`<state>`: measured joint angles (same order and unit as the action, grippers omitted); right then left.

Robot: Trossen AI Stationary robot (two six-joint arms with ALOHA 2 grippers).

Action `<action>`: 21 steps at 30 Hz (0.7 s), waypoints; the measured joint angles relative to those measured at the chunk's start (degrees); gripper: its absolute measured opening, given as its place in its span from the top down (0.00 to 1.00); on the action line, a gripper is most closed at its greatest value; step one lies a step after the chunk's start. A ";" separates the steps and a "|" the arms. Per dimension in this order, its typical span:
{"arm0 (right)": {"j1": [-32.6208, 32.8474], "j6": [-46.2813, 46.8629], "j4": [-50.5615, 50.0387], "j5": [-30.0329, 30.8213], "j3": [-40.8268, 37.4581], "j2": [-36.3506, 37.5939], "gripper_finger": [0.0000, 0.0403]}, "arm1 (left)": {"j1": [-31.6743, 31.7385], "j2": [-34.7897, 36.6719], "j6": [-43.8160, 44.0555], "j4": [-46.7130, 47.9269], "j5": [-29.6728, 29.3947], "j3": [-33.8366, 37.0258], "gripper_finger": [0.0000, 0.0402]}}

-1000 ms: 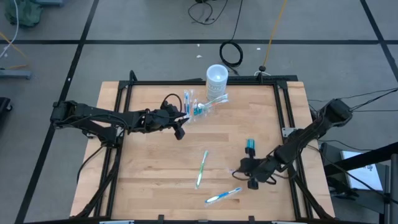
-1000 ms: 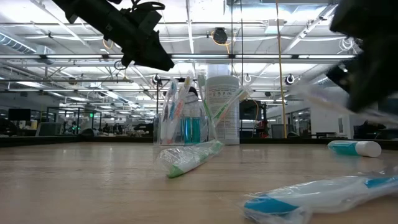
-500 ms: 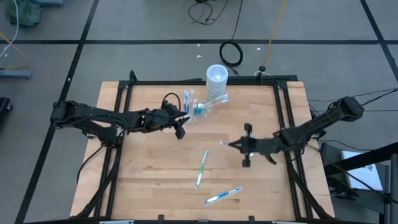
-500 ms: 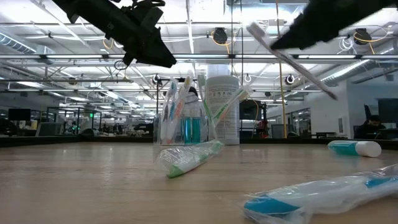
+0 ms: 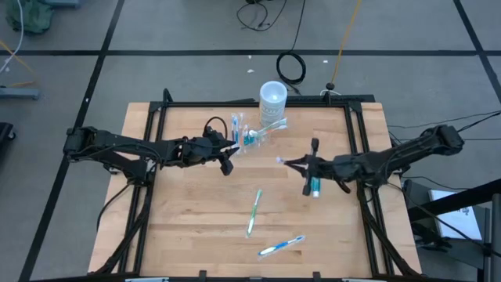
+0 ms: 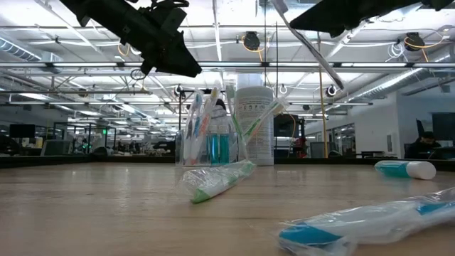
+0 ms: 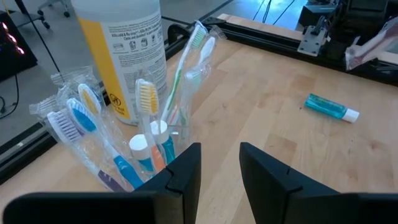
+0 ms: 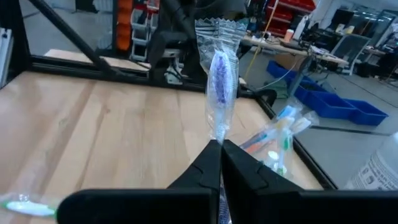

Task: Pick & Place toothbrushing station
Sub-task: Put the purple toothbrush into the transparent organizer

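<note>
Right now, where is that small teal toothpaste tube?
In the high view the toothpaste tube lies on the table's right half, directly under the right gripper, far from the toothbrushing station.

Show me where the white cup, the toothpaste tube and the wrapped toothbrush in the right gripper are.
white cup (image 5: 272,96): high view, its open rim.
toothpaste tube (image 7: 328,107): left wrist view, its teal body.
wrapped toothbrush (image 8: 221,81): right wrist view, the purple bristle head inside the wrapper.
</note>
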<state>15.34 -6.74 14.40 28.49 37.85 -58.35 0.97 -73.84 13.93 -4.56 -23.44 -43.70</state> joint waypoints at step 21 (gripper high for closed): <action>-14.69 -7.40 44.59 -6.56 0.00 -23.56 1.00 | 0.01 -0.01 -0.02 -0.03 0.00 0.00 0.71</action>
<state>0.65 -14.14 58.98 21.93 37.85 -81.92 0.98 -73.85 13.91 -4.58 -23.44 -43.70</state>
